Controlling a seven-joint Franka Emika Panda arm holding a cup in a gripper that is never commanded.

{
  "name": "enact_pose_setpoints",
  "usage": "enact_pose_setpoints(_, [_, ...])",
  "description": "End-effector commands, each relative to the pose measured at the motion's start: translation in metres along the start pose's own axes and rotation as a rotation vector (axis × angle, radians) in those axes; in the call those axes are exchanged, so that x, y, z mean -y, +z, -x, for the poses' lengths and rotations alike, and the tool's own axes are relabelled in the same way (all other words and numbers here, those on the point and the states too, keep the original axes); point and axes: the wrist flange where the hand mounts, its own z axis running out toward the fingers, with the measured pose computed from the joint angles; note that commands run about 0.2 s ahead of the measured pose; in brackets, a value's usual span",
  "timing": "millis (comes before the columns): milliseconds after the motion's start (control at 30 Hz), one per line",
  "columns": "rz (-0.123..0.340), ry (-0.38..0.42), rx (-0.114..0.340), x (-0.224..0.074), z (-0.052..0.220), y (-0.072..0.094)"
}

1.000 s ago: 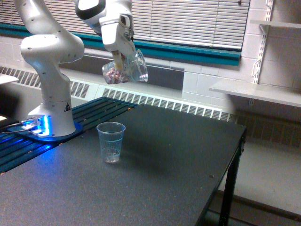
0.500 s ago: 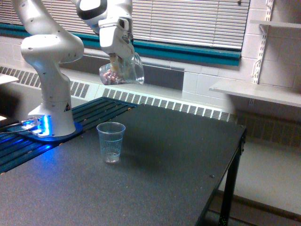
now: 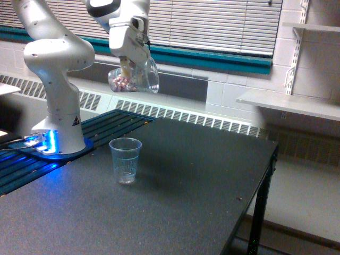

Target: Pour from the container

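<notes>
The white arm's base (image 3: 58,133) stood at the exterior view's left beside a dark speckled surface (image 3: 175,202), with blinds and a radiator behind. The gripper (image 3: 127,66), clamped on the container (image 3: 135,79), held it tilted high above the graduated cup (image 3: 125,159); since a second earlier it had drifted slightly leftward. Rightward, the surface lay open to its edge, with wall shelves (image 3: 289,103) beyond.
</notes>
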Motion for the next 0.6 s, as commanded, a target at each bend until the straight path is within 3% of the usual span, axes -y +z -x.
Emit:
enact_pose_setpoints(33, [0.027,-0.008,0.008,0.004,0.002,0.001])
enact_pose_setpoints(600, [0.097,0.007,0.047,-0.014,0.011,0.016])
